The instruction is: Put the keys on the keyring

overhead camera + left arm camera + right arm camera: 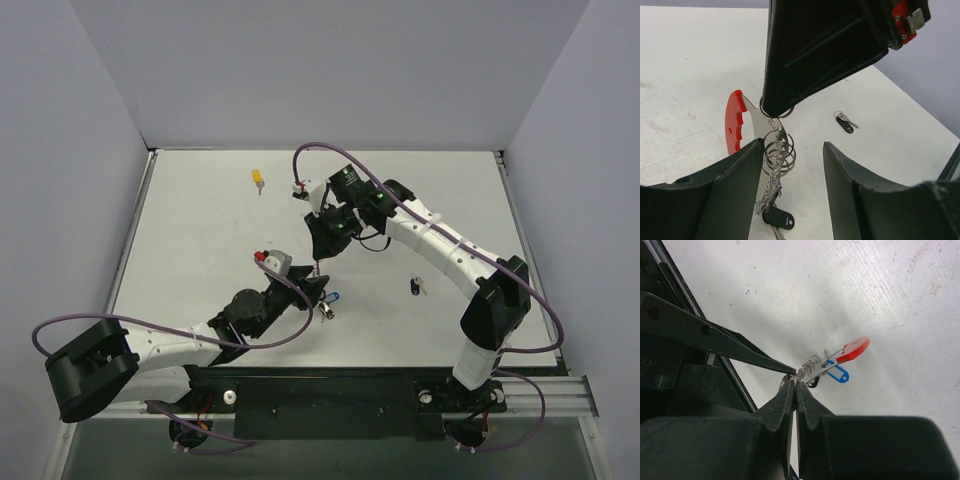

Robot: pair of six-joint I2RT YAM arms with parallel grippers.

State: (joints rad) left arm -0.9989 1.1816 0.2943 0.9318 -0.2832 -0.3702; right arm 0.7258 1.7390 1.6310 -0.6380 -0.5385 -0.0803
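Two claws of mine meet over the middle of the table (200, 240). My right claw (794, 382) is pressed together, its tips pinching the wire of the keyring (779, 152) from above, so the bundle of coils dangles below them. Its red tag (854, 350) and a blue tag (839, 374) stick out to one side. Whether the bottom of the bundle touches the table I cannot tell. My left claw (792, 145) stands spread, with one finger on each side of the hanging coils. The finger (740, 170) nearer the red tag lies right against the bundle, the other stands apart from it, and that claw grips nothing. The black key (844, 123) lies flat on the table, well apart, toward my right arm's side. The yellow key (258, 178) lies alone near the far edge, on the left.
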